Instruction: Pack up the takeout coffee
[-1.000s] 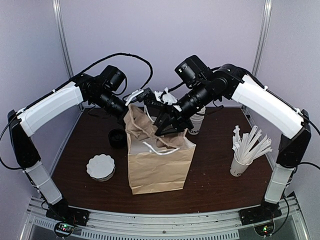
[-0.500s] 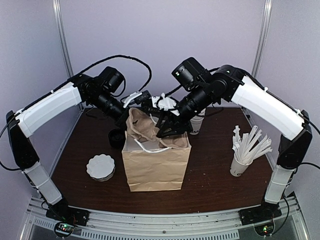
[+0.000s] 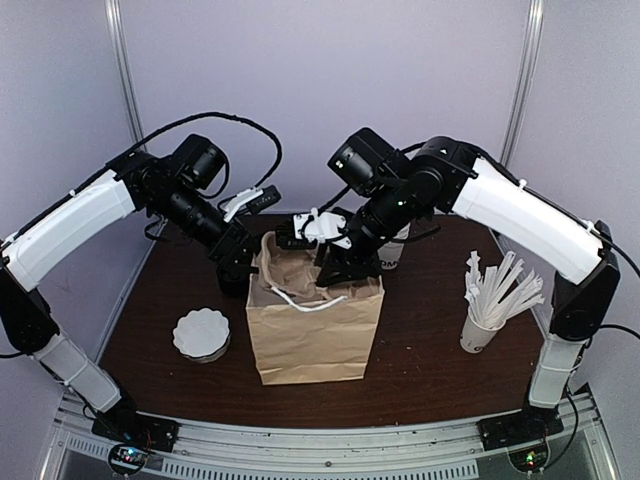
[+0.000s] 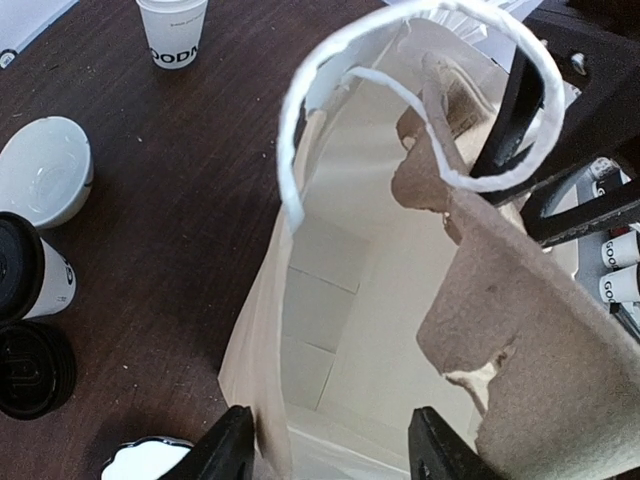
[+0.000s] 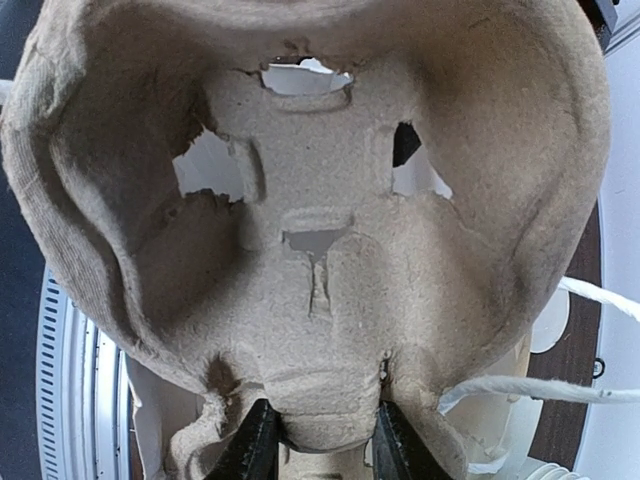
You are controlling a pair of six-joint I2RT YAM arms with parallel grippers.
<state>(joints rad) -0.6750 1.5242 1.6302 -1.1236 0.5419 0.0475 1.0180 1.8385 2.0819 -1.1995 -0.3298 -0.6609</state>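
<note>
The takeout coffee (image 4: 42,285) is hidden behind the left gripper (image 4: 332,450) in the top view. In the left wrist view its black lid is cut off by the frame edge. It is seen on the table (image 4: 150,200) beside 1 stack of black lids (image 4: 30,365), outside the paper bag (image 4: 330,300) and well left of the spread, empty left jaws. The pulp carrier (image 5: 320,230) is pinched at its middle by the right gripper (image 5: 325,442).

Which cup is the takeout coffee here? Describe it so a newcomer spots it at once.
Start at the brown paper bag mid-table. In the left wrist view, the takeout coffee stands at the left edge, a white cup beside a loose black lid. It alone among the cups wears a black lid.
</note>
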